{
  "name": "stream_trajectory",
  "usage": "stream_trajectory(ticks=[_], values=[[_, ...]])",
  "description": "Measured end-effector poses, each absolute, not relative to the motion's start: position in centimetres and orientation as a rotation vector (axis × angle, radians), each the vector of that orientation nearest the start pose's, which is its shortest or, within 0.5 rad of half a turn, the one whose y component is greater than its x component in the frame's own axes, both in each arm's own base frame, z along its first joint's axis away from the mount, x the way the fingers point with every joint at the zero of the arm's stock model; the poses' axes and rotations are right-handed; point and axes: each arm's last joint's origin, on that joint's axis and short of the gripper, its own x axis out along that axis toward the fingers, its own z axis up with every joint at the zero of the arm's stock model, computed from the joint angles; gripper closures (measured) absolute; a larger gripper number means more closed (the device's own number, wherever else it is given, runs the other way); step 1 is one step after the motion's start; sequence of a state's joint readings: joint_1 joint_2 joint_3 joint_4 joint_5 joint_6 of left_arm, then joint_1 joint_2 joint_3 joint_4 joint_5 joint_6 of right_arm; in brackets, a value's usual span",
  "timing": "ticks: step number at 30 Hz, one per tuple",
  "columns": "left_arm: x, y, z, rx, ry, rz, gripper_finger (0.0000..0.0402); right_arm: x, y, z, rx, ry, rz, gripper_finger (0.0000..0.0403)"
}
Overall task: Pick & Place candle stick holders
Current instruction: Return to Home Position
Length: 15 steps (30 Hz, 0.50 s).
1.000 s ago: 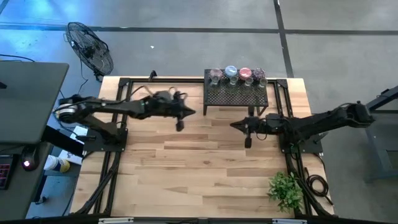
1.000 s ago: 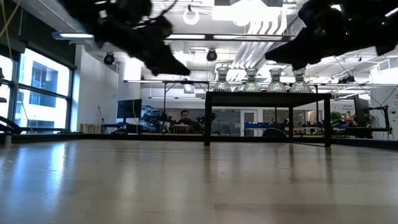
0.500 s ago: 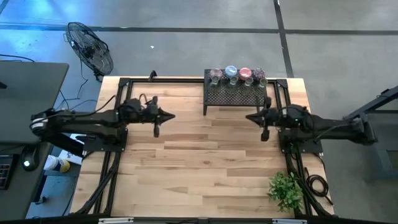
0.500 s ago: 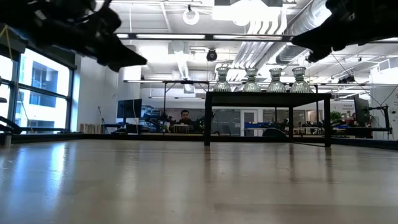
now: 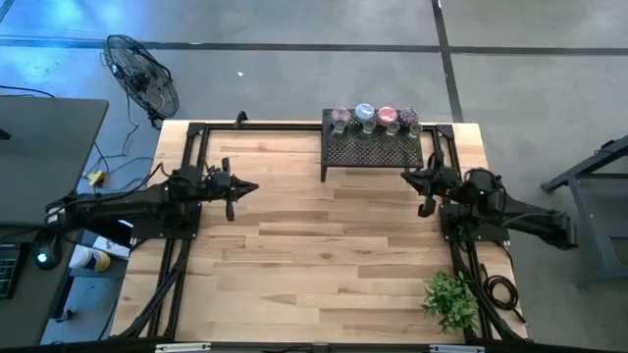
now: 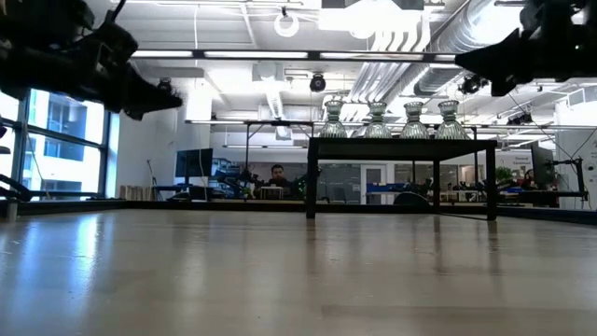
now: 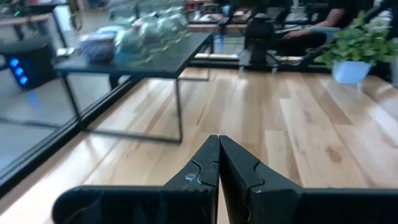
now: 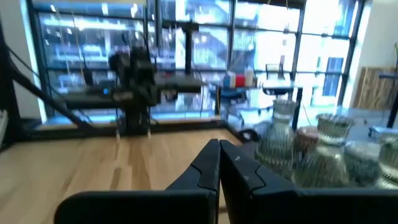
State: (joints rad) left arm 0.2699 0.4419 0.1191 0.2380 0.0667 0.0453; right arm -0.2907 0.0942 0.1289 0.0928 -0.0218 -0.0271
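Several small glass candle stick holders (image 5: 373, 119) stand in a row on a black mesh stand (image 5: 371, 149) at the table's far edge; in the low view they (image 6: 392, 119) show on its top. My left gripper (image 5: 253, 188) hovers shut and holds nothing, pulled back over the table's left side, well left of the stand. My right gripper (image 5: 405, 176) is shut with nothing in it, close to the stand's near right corner. The wrist views show each pair of fingers closed together: left (image 7: 219, 142), right (image 8: 219, 146).
A green plant (image 5: 452, 297) in a white pot stands at the near right corner. Black frame rails (image 5: 177, 265) run along the table's left and right sides. A fan (image 5: 142, 76) stands on the floor beyond the far left corner. Bare wood (image 5: 324, 255) lies between the arms.
Both arms have drawn back from the table's middle: my left gripper toward the left edge and a little down, my right gripper toward the right edge, turning toward the far side. Both have stayed shut. The holders have not moved.
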Motion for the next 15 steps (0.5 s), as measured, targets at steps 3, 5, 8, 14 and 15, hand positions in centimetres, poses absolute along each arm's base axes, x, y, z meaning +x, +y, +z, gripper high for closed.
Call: stream_trajectory(ticks=[3,5,8,14,15], values=[[11.4,3.5,18.0,0.001,0.074,0.228,0.0401,8.5,-2.6,20.9,-0.061,-0.190,-0.271,0.0403],[10.7,3.6,17.6,-0.016,0.052,0.229,0.0401,8.5,-2.7,20.5,-0.054,-0.191,-0.280,0.0403],[9.8,3.9,17.0,-0.023,0.020,0.247,0.0401,8.8,-3.0,19.5,-0.027,-0.158,-0.308,0.0403],[8.5,4.5,17.4,0.003,-0.047,0.291,0.0401,9.0,-3.5,17.9,0.011,-0.140,-0.358,0.0403],[8.4,4.6,17.5,0.009,-0.055,0.301,0.0401,9.0,-3.5,17.9,0.010,-0.144,-0.367,0.0403]])
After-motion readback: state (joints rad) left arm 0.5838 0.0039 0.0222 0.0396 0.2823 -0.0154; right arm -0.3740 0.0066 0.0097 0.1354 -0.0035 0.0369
